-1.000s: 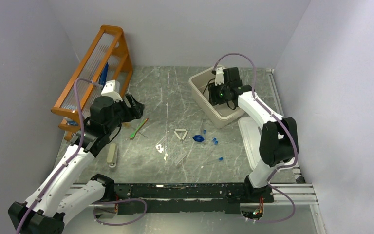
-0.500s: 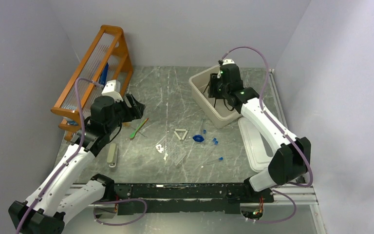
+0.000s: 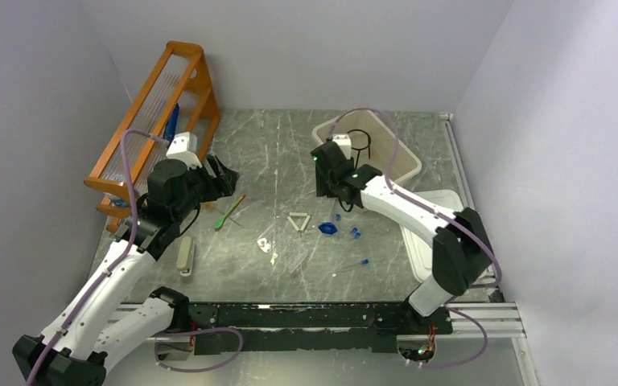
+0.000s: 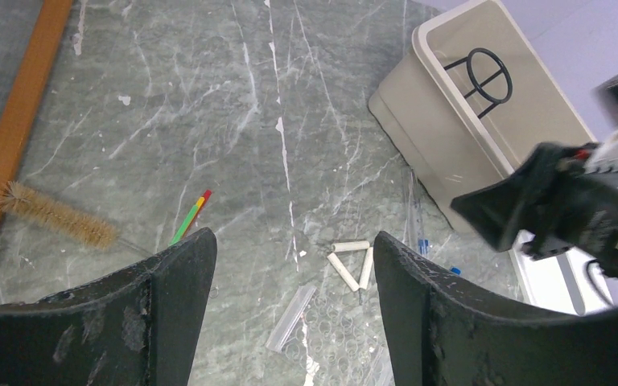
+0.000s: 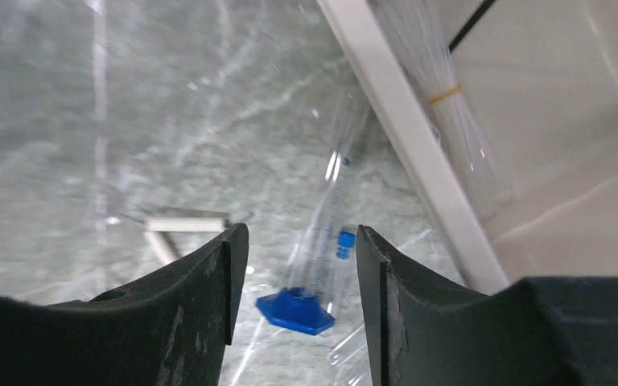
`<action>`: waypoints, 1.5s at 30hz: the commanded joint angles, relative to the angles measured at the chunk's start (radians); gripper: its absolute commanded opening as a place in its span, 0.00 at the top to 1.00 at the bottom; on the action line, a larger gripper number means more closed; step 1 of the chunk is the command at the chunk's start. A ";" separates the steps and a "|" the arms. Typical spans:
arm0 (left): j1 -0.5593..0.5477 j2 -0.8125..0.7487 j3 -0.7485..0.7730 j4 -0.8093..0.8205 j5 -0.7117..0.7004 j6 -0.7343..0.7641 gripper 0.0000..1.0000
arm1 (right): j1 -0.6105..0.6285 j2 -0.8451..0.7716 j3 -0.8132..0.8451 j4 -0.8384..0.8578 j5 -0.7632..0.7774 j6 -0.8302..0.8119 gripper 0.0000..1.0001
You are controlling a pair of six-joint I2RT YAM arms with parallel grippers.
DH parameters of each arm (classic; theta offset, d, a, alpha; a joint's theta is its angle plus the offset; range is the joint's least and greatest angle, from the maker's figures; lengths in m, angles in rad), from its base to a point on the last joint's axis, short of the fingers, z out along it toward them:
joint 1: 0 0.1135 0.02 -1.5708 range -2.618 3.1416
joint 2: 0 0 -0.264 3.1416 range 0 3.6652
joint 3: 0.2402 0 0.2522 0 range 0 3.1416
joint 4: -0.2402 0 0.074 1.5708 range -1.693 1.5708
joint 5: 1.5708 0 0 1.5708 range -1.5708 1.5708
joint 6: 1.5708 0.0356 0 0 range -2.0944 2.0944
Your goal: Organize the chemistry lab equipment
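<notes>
The black wire ring [image 3: 360,141] stands inside the beige bin [image 3: 326,129]; it also shows in the left wrist view [image 4: 487,72]. My right gripper [image 3: 339,201] is open and empty, just off the bin's near-left wall. It hangs over a clear measuring tube with a blue base [image 5: 295,312] and a small blue-capped tube [image 5: 344,241]. A bundle of clear thin tubes [image 5: 451,121] lies in the bin. The white triangle [image 3: 298,220] lies mid-table. The green-handled tool [image 3: 229,211] lies near my left gripper [image 3: 224,178], which is open, empty and raised above the table.
The orange wooden rack [image 3: 157,104] stands at the far left, with a bristle brush [image 4: 56,217] beside its base. A clear plastic bag [image 3: 278,245], tiny blue pieces [image 3: 356,233], a beige block [image 3: 185,256] and a white lid [image 3: 426,233] lie on the table.
My right arm has swung left from over the bin to above the table beside it, leaving the black ring uncovered in the bin. The left arm has stayed put.
</notes>
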 commanded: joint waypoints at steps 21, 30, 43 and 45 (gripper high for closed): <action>-0.004 -0.005 -0.020 0.027 -0.024 0.024 0.25 | 0.059 0.270 -0.070 0.080 -0.118 -0.069 0.55; -0.005 0.014 -0.016 0.035 -0.023 0.029 0.25 | 0.058 0.317 -0.040 0.086 -0.153 -0.117 0.63; -0.004 0.020 0.016 0.025 -0.027 0.039 0.25 | 0.056 0.211 0.061 0.075 -0.143 -0.188 0.85; -0.005 0.017 0.018 0.029 -0.026 0.039 0.25 | 0.049 0.149 0.087 0.071 -0.147 -0.219 0.85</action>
